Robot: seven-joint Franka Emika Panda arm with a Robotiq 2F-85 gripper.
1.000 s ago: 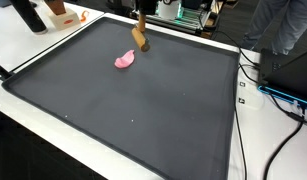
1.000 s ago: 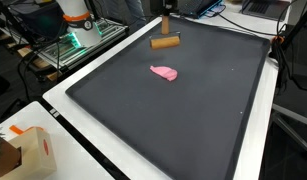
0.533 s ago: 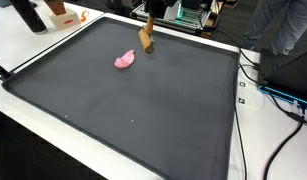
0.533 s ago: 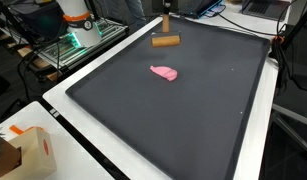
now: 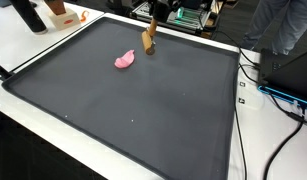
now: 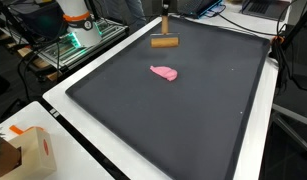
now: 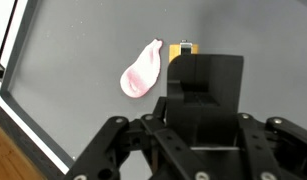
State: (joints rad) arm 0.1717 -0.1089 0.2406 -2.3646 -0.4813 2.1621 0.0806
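I'm looking down the wrist view and seeing the black Robotiq gripper point(image 7: 193, 62) filling the lower frame, with the short brown wooden cylinder point(image 7: 183, 49) peeking out just beyond it. In an exterior view the fingers are pinching that cylinder point(image 6: 165, 42) by its handle from above. It's hanging crosswise under them, at the far end of the dark grey rubber mat point(image 6: 193, 120). I can't tell whether it's grazing the mat or riding just clear of it. The soft pink crumpled piece point(image 6: 165, 72) is lying flat on the mat, near the cylinder but apart from it. By my reckoning the grasp is made and the cylinder isn't yet released. The pink piece is lying free of the gripper.
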